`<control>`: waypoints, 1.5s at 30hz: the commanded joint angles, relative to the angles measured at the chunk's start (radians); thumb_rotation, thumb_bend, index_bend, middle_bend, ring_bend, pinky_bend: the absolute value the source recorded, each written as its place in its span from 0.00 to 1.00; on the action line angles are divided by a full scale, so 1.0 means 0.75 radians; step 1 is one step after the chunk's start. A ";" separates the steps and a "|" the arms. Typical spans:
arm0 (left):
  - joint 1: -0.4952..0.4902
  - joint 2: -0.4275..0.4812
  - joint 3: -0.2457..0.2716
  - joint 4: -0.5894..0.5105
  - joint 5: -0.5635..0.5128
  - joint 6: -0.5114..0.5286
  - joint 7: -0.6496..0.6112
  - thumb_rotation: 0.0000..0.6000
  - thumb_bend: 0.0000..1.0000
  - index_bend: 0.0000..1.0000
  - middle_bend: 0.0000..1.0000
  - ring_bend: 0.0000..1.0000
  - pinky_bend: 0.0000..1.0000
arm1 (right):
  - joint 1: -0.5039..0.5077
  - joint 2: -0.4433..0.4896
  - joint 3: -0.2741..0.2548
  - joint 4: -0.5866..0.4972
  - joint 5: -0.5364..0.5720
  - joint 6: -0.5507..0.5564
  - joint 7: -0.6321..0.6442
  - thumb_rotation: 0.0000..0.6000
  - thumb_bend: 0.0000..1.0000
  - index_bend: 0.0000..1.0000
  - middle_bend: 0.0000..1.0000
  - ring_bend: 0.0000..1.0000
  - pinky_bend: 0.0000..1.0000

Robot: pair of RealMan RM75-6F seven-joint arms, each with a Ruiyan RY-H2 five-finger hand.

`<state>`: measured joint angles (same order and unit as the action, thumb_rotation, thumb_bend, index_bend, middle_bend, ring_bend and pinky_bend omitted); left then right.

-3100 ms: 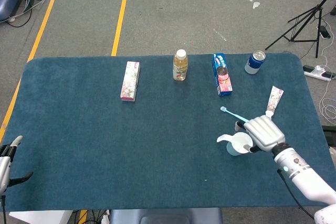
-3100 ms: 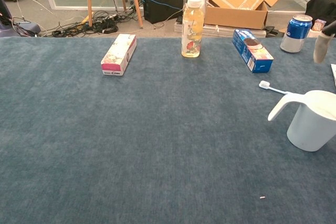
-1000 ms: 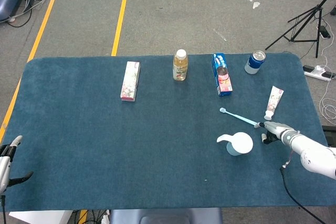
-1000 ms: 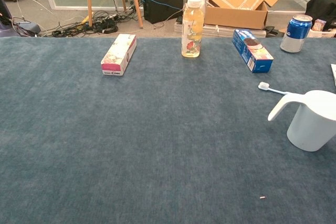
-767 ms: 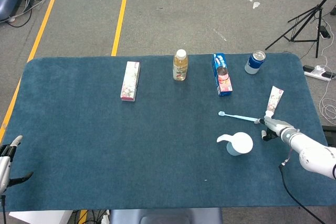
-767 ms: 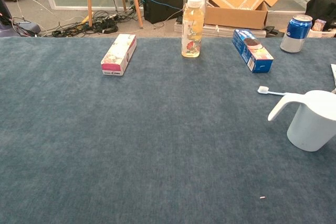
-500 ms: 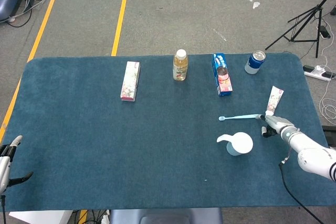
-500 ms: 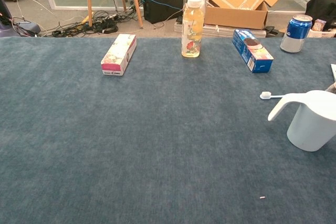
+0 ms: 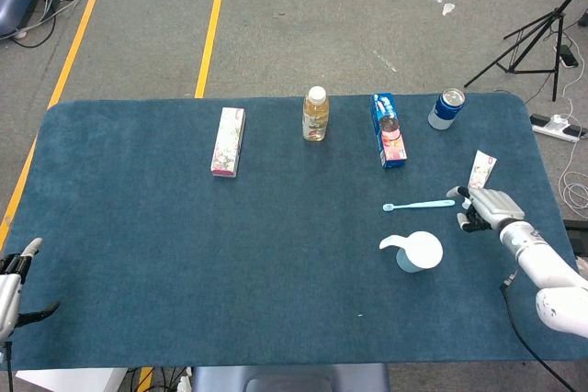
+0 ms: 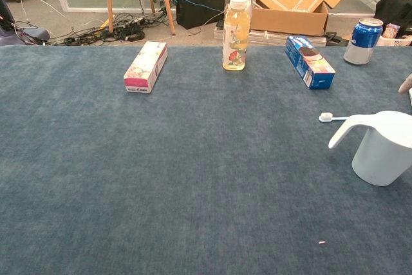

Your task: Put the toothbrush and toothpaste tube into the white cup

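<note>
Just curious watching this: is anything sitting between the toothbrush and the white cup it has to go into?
Nothing visible: only bare blue tabletop lies between the toothbrush and the white cup.

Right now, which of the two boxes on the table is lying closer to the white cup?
The blue box, between the bottle and the can. The pink and white box lies left of the bottle, far from the white cup.

Pink box (image 9: 228, 141), bottle (image 9: 315, 114), blue box (image 9: 389, 129), can (image 9: 446, 108)
</note>
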<state>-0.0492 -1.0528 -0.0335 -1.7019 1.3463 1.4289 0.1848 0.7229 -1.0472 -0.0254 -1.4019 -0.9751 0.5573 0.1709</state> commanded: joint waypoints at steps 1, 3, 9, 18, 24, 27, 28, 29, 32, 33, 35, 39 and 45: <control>0.000 0.000 -0.001 0.000 0.000 0.002 -0.002 1.00 0.00 0.06 0.23 0.20 0.28 | -0.064 -0.034 0.029 -0.007 -0.044 0.148 -0.081 1.00 0.30 0.29 0.82 0.90 0.98; 0.001 0.001 -0.001 0.000 0.000 0.004 -0.004 1.00 0.00 0.06 0.23 0.20 0.28 | -0.079 -0.070 0.033 0.022 -0.066 0.195 -0.116 1.00 0.24 0.30 0.73 0.82 0.93; 0.001 0.003 -0.001 -0.001 0.000 0.003 -0.009 1.00 0.00 0.06 0.23 0.20 0.28 | -0.092 -0.179 0.036 0.122 -0.135 0.279 -0.238 1.00 0.18 0.33 0.33 0.36 0.51; 0.003 0.010 -0.002 -0.005 0.003 0.006 -0.022 1.00 0.00 0.06 0.23 0.20 0.28 | -0.086 -0.356 0.050 0.309 -0.238 0.359 -0.384 1.00 0.18 0.39 0.09 0.04 0.21; 0.005 0.016 -0.005 -0.006 -0.002 0.009 -0.034 1.00 0.00 0.06 0.23 0.20 0.28 | -0.084 -0.452 0.053 0.446 -0.315 0.376 -0.395 1.00 0.18 0.40 0.03 0.00 0.16; 0.006 0.018 -0.006 -0.007 -0.002 0.009 -0.037 1.00 0.00 0.06 0.23 0.20 0.28 | -0.088 -0.493 0.052 0.507 -0.358 0.396 -0.388 1.00 0.18 0.41 0.01 0.00 0.14; 0.006 0.018 -0.005 -0.007 -0.002 0.009 -0.036 1.00 0.00 0.06 0.23 0.20 0.28 | -0.089 -0.504 0.052 0.524 -0.369 0.400 -0.382 1.00 0.18 0.41 0.01 0.00 0.14; 0.005 0.018 -0.005 -0.008 -0.001 0.008 -0.036 1.00 0.00 0.06 0.23 0.20 0.28 | -0.091 -0.517 0.052 0.543 -0.382 0.402 -0.372 1.00 0.18 0.42 0.00 0.00 0.13; 0.005 0.018 -0.004 -0.008 -0.001 0.006 -0.034 1.00 0.00 0.06 0.23 0.20 0.28 | -0.093 -0.542 0.051 0.585 -0.410 0.400 -0.352 1.00 0.18 0.42 0.00 0.00 0.13; 0.004 0.017 -0.004 -0.008 -0.001 0.006 -0.033 1.00 0.00 0.06 0.23 0.20 0.28 | -0.093 -0.549 0.051 0.596 -0.417 0.399 -0.347 1.00 0.18 0.42 0.00 0.00 0.13; 0.004 0.017 -0.005 -0.008 -0.003 0.006 -0.032 1.00 0.00 0.06 0.23 0.20 0.28 | -0.094 -0.564 0.051 0.621 -0.434 0.399 -0.339 1.00 0.18 0.42 0.00 0.00 0.12; 0.002 0.016 -0.007 -0.009 -0.006 0.003 -0.030 1.00 0.00 0.06 0.23 0.20 0.28 | -0.097 -0.589 0.052 0.660 -0.457 0.393 -0.318 1.00 0.18 0.42 0.00 0.00 0.12; 0.002 0.017 -0.007 -0.011 -0.008 0.003 -0.028 1.00 0.00 0.06 0.23 0.20 0.28 | -0.101 -0.635 0.055 0.724 -0.484 0.382 -0.288 1.00 0.18 0.43 0.00 0.00 0.12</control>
<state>-0.0478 -1.0399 -0.0388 -1.7104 1.3399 1.4306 0.1636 0.6478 -1.5170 0.0149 -0.8663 -1.3338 0.8462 -0.0503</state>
